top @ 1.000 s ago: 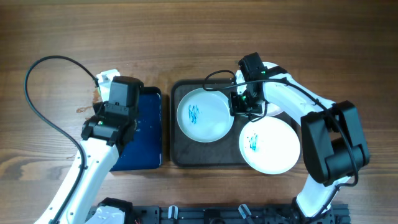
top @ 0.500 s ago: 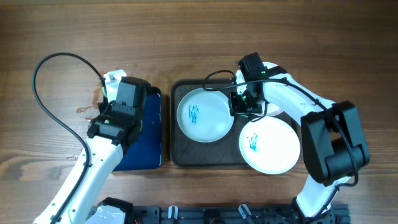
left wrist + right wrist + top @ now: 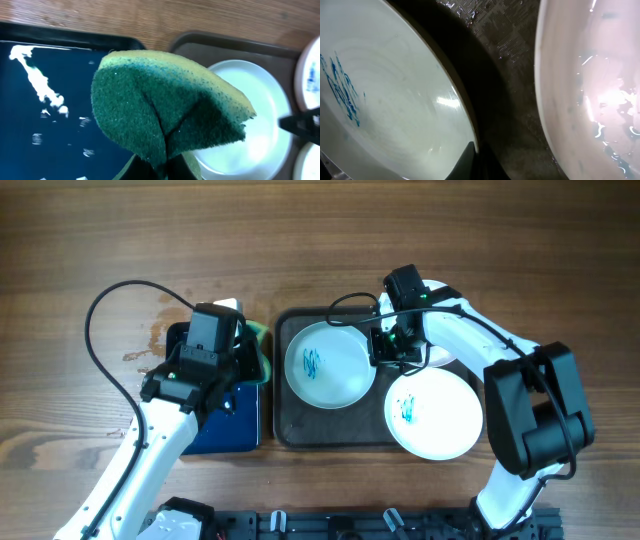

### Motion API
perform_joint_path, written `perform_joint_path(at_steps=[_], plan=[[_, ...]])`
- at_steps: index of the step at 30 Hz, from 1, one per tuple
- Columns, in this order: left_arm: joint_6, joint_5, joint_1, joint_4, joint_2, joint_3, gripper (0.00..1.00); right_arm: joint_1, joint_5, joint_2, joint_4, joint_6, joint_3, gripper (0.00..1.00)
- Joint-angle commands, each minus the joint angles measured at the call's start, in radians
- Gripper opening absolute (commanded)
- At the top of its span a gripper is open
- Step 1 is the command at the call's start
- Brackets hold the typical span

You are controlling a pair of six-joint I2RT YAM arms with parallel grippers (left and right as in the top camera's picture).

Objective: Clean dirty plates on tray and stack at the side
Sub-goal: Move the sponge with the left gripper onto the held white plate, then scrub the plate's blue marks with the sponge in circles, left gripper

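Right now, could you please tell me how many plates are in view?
3 plates: one on the left of the tray, one at its front right, and one at back right, largely hidden under the right arm.

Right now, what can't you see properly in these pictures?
Overhead: the right arm covers most of the third plate, so its marks are hidden.
Left wrist: the sponge hides most of the left gripper.
Right wrist: the bottom edge cuts off the right gripper; whether it pinches the left plate is unclear.
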Motion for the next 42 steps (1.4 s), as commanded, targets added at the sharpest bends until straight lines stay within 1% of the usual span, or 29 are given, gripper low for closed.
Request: perform_joint_path(at_steps=[1, 3, 9, 12, 17, 19, 22, 24, 26, 29, 30, 33, 35, 39, 41, 42], plan=[[-0.061, 0.197, -0.013, 0.035, 0.019, 0.015, 0.04, 0.004, -0.005, 0.015, 0.002, -0.021, -0.003, 0.05], [-0.119, 0.201, -0.054, 0.056, 0.079, 0.015, 0.04, 0.004, -0.005, 0.015, 0.005, -0.02, -0.003, 0.05], [-0.15, 0.202, -0.183, 0.183, 0.29, 0.025, 0.04, 0.004, -0.021, 0.015, -0.008, -0.021, -0.003, 0.05], [-0.177, 0.202, -0.235, 0.262, 0.378, 0.063, 0.04, 0.004, -0.024, 0.015, -0.011, -0.021, -0.003, 0.05], [-0.227, 0.209, -0.289, 0.378, 0.489, 0.093, 0.04, 0.004, -0.032, 0.015, -0.013, -0.018, -0.003, 0.05], [-0.23, 0.209, -0.294, 0.42, 0.528, 0.093, 0.04, 0.004, -0.031, 0.015, -0.018, -0.018, -0.003, 0.05], [-0.283, 0.209, -0.294, 0.459, 0.594, 0.094, 0.04, 0.004, -0.031, 0.015, -0.027, -0.018, -0.003, 0.05], [-0.286, 0.2, -0.294, 0.447, 0.627, 0.095, 0.04, 0.004, -0.031, 0.015, -0.029, -0.018, -0.003, 0.05], [-0.286, 0.146, -0.29, 0.409, 0.634, 0.095, 0.04, 0.004, -0.031, 0.015, -0.032, -0.018, -0.003, 0.05], [-0.286, -0.005, -0.265, 0.332, 0.632, 0.101, 0.04, 0.004, -0.031, 0.015, -0.038, -0.018, -0.003, 0.04], [-0.286, -0.082, -0.25, 0.283, 0.632, 0.101, 0.04, 0.004, -0.031, 0.015, -0.04, -0.017, -0.003, 0.05], [-0.286, -0.225, -0.216, 0.163, 0.632, 0.101, 0.04, 0.004, -0.031, 0.015, -0.041, -0.017, -0.003, 0.05], [-0.286, -0.287, -0.2, 0.106, 0.632, 0.101, 0.04, 0.004, -0.031, 0.015, -0.041, -0.017, -0.003, 0.04], [-0.281, -0.292, -0.188, 0.056, 0.632, 0.101, 0.04, 0.004, -0.031, 0.015, -0.04, -0.016, -0.003, 0.05], [-0.27, -0.254, -0.199, 0.056, 0.632, 0.102, 0.04, 0.004, -0.031, 0.015, -0.04, -0.017, -0.003, 0.05], [-0.23, -0.188, -0.21, 0.06, 0.632, 0.107, 0.04, 0.004, -0.031, 0.015, -0.04, -0.017, -0.003, 0.05]])
